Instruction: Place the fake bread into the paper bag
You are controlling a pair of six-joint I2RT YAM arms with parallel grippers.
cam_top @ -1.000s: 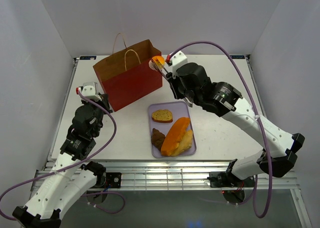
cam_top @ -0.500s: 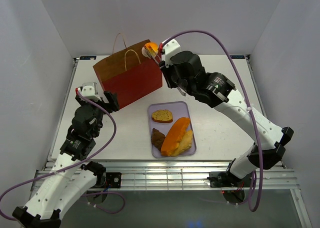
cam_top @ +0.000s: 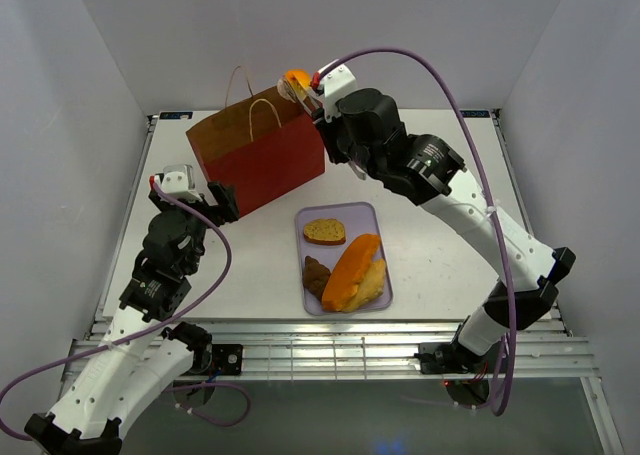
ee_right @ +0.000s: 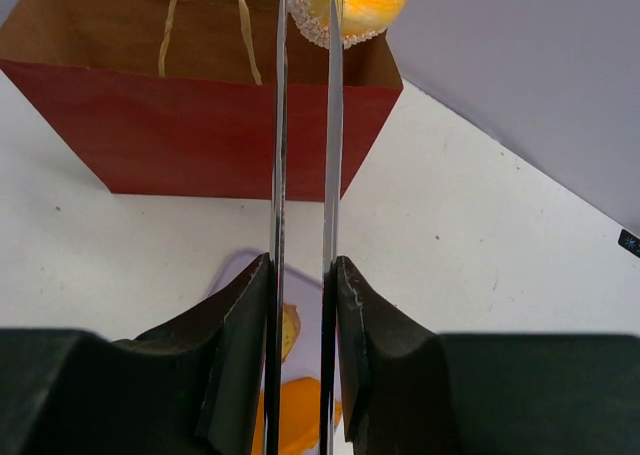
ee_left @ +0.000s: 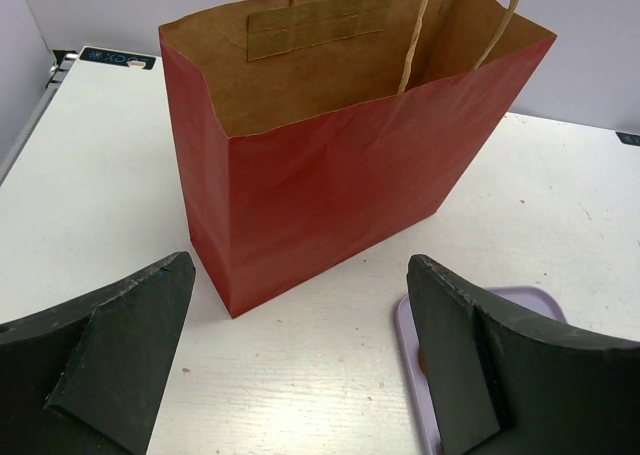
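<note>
The paper bag [cam_top: 255,160] stands upright, red outside and brown inside, its mouth open [ee_left: 330,175]. My right gripper [cam_top: 325,113] is shut on metal tongs [ee_right: 278,125]. The tongs pinch an orange round piece of fake bread [cam_top: 295,79] with a sugared rim [ee_right: 365,0], held above the bag's right end [ee_right: 200,125]. More fake bread lies on the lavender tray [cam_top: 385,275]: a toast slice [cam_top: 324,231], a dark brown piece [cam_top: 316,275] and an orange loaf [cam_top: 352,272]. My left gripper [cam_top: 215,200] stands open and empty just in front of the bag [ee_left: 300,365].
The tray's corner [ee_left: 410,345] lies by my left gripper's right finger, and the tray [ee_right: 235,275] also shows under my right jaws. White walls close in the table on the left, back and right. The bag's cord handles [cam_top: 262,110] stick up above its mouth.
My left gripper has gone from shut to open near the bag. My right arm has carried the tongs and the orange bread up and leftward over the bag's right end.
</note>
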